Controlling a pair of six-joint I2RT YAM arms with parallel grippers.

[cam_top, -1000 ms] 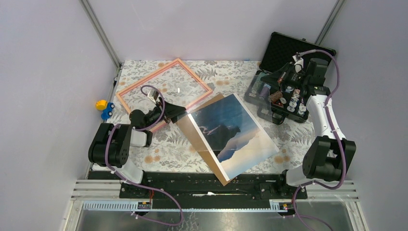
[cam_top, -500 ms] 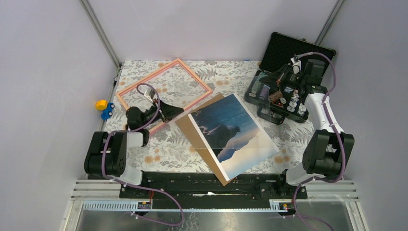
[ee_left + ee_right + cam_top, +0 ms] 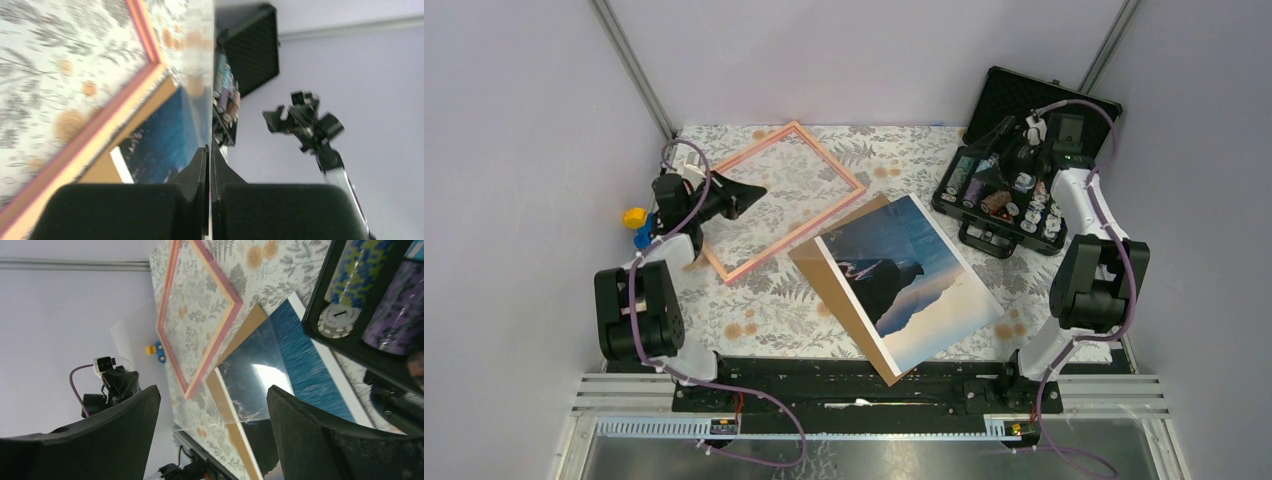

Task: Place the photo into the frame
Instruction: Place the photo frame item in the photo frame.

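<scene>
The salmon-pink frame [image 3: 829, 153] lies flat at the back left of the table, also seen in the left wrist view [image 3: 145, 30] and the right wrist view [image 3: 220, 275]. The photo [image 3: 909, 270] rests face up on a brown board [image 3: 834, 285] at the centre. My left gripper [image 3: 749, 190] hangs over the frame's left part, shut on the edge of a clear pane [image 3: 250, 385]. In its wrist view the pane runs edge-on between the closed fingers [image 3: 208, 150]. My right gripper [image 3: 992, 140] is open and empty above the black case, its fingers wide apart [image 3: 212, 390].
An open black case [image 3: 1014, 190] of poker chips stands at the back right, right under my right arm. A small yellow and blue toy [image 3: 637, 222] sits by the left table edge, close to my left arm. Walls close in the table on three sides.
My left gripper shut on the pane and swung left and back, from the board's corner to over the frame. The right gripper opened, let go of the pane and moved down.
</scene>
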